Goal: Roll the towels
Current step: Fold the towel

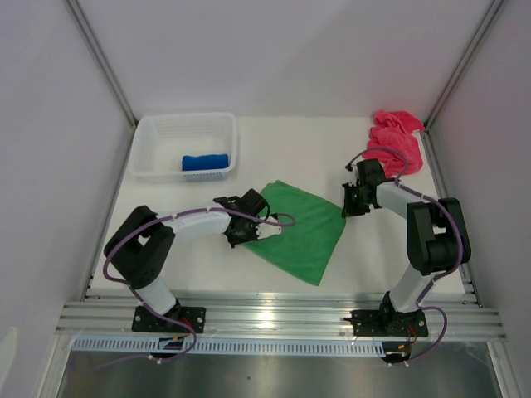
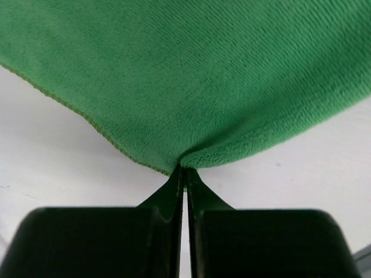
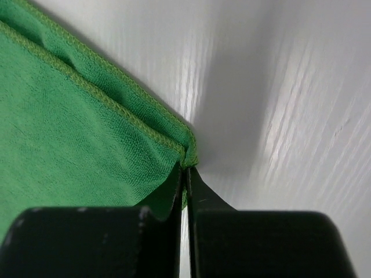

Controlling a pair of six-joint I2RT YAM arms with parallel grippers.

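Close view from the right arm's wrist, looking past the right gripper (image 3: 185,171). Its two black fingers (image 3: 93,243) rise from the bottom edge and taper to thin tips that meet near the middle of the picture. The tips are pressed together on the corner (image 3: 190,152) of a green towel (image 3: 69,156). The towel fills the left side, its soft, finely ribbed cloth spreading up to the top left corner. Two stitched hems run side by side along its upper edge, slanting down to the pinched corner. To the right lies the bare white bench (image 3: 290,116), glossy with pale streaks of reflected light, and a grey shadow falls beside the towel's edge.
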